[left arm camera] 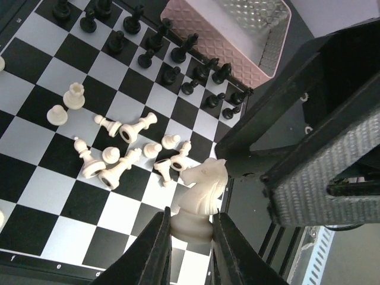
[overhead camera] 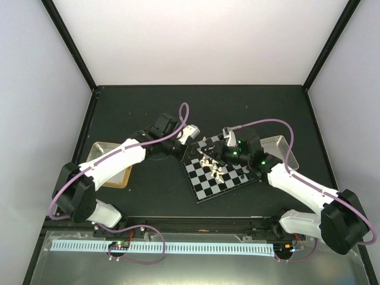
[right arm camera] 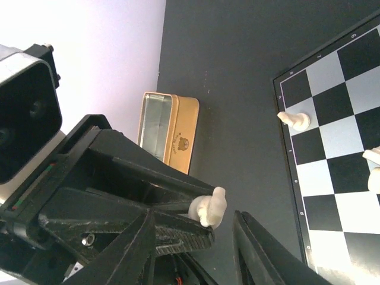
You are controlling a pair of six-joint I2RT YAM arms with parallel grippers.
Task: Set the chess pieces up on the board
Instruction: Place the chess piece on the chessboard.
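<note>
the step in hand is placing a white knight. the left end effector (left arm camera: 191, 237) is closed to a narrow gap on the base of the white knight (left arm camera: 200, 193), which sits upright between its fingers above the near right part of the board (left arm camera: 27, 139). whether the base touches a square yet, i cannot tell. the right end effector (right arm camera: 196, 237) hangs over the dark counter (right arm camera: 225, 89) just off the board's edge, its jaws spread wide and apparently holding nothing.

the black pieces (left arm camera: 178, 53) stand in two rows along the far edge, beside the pink tray (left arm camera: 237, 41). most white pieces (left arm camera: 133, 130) lie toppled in a cluster mid-board, with a rook (left arm camera: 74, 95) upright nearby, so white's side looks barely begun.

as i judge it, the next move is to carry the knight to the near back row, one square in from a corner, and lower it straight down until the base sits flat before opening. the descent should keep well apart from the fallen cluster just beside it, since a brush could roll those pieces.
</note>
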